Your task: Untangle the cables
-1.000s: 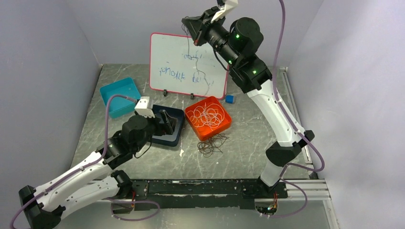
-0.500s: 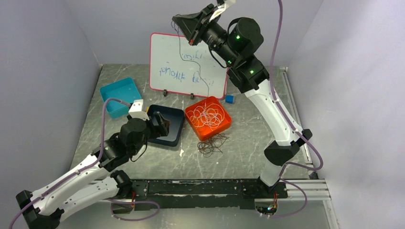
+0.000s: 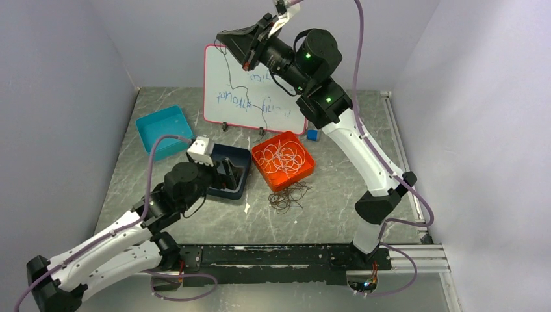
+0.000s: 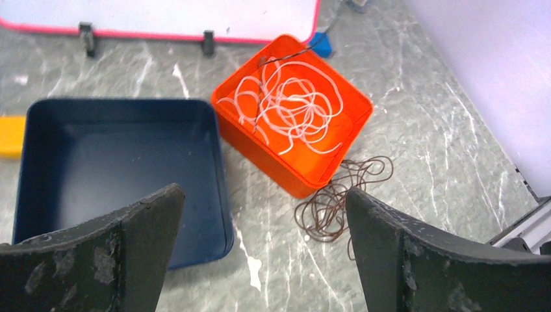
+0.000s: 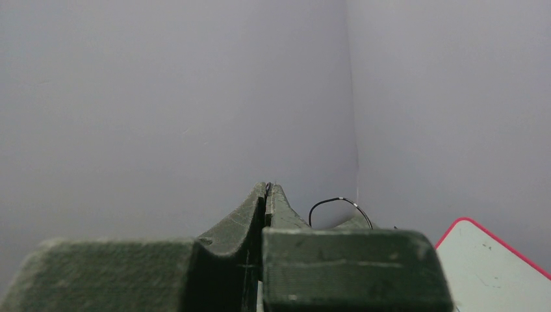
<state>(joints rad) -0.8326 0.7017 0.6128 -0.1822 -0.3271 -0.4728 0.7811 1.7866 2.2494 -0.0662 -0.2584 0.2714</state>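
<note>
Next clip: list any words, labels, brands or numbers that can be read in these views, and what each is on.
whiteboard: blue marker handwriting in two rows, too blurred to read; nothing can be quoted.
orange tray, navy tray, teal tray: no print or label visible.
No other text, brand or number shows in any view.

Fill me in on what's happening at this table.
Two robot arms are sorting out a tangle of thin cables. The right gripper is raised high and shut on a black cable, which trails down in front of the whiteboard toward the orange tray. White cables lie looped inside that tray, and brown cables sit on the table beside it. The left gripper hovers open over the empty dark blue tray, holding nothing.
</note>
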